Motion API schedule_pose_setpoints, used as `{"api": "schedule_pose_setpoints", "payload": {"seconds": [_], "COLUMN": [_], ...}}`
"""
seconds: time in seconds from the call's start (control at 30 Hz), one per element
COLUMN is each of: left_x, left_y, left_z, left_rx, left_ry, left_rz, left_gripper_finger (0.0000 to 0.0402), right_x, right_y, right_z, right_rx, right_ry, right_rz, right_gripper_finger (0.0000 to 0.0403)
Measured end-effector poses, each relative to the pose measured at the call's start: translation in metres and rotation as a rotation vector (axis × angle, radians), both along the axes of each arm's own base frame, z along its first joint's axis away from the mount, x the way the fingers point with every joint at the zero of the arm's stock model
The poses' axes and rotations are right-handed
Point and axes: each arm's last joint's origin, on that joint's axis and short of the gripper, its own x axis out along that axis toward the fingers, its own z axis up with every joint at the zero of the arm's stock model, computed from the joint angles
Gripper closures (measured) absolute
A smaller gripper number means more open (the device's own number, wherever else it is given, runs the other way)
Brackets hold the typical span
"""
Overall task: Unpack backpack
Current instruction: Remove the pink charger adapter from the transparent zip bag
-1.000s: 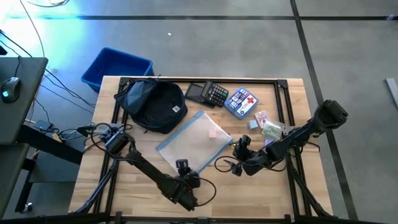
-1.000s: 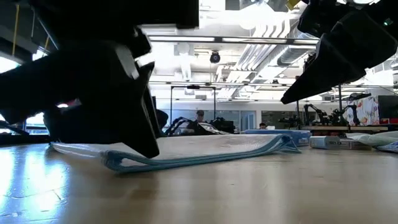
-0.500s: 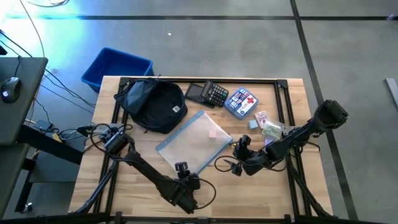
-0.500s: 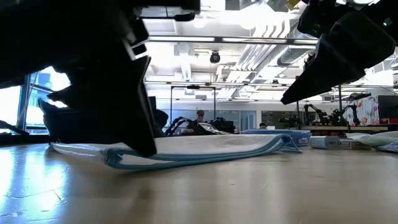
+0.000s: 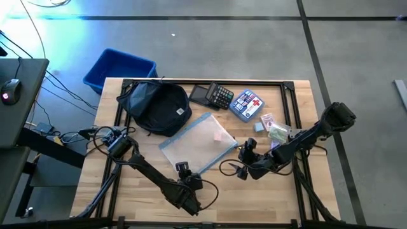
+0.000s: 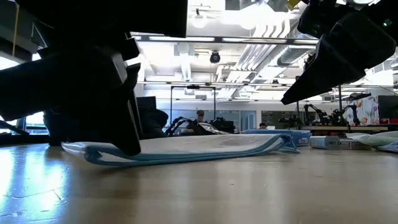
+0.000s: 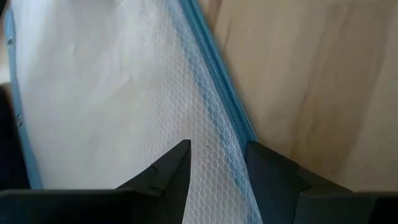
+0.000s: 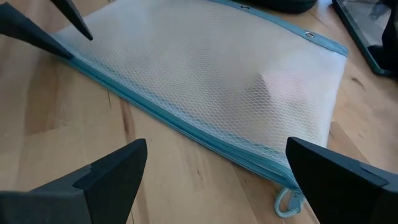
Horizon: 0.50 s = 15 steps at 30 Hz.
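Backpack [image 5: 157, 107] at the table's far left corner, untouched.
Soft, limp and light by its look; best taken by a strap. Left gripper [image 7: 214, 163] is part open at the mesh pouch [image 5: 198, 144] edge; right gripper [image 5: 244, 152] stands wide.

overhead, table-level, two wrist views

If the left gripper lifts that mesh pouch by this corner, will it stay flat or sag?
Probably sag: the mesh pouch looks like thin, soft netting with only a zipper edge for stiffness. It lies nearly flat, so it is likely light. The left gripper is at just one edge, so the far end may drag across the table.
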Motion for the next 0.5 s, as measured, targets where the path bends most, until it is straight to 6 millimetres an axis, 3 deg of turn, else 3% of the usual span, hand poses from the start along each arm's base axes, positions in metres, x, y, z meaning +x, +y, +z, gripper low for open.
{"api": "schedule_pose_setpoints", "payload": {"seconds": [0.27,0.5], "left_x": [0.001,-0.001], "left_y": [0.003,-0.013], "left_z": [0.000,0.006], "left_rx": [-0.031,-0.068], "left_ry": [0.003,-0.030], "left_rz": [0.050,0.011], "left_gripper_finger": [0.0271,0.0270], "right_x": [0.000,0.000], "right_y": [0.000,0.000], "right_z": [0.000,0.000], "right_rx": [0.001,-0.003], "right_ry": [0.001,0.005], "right_rz": [0.001,0.000], "right_gripper_finger": [0.0034,0.0034]}}
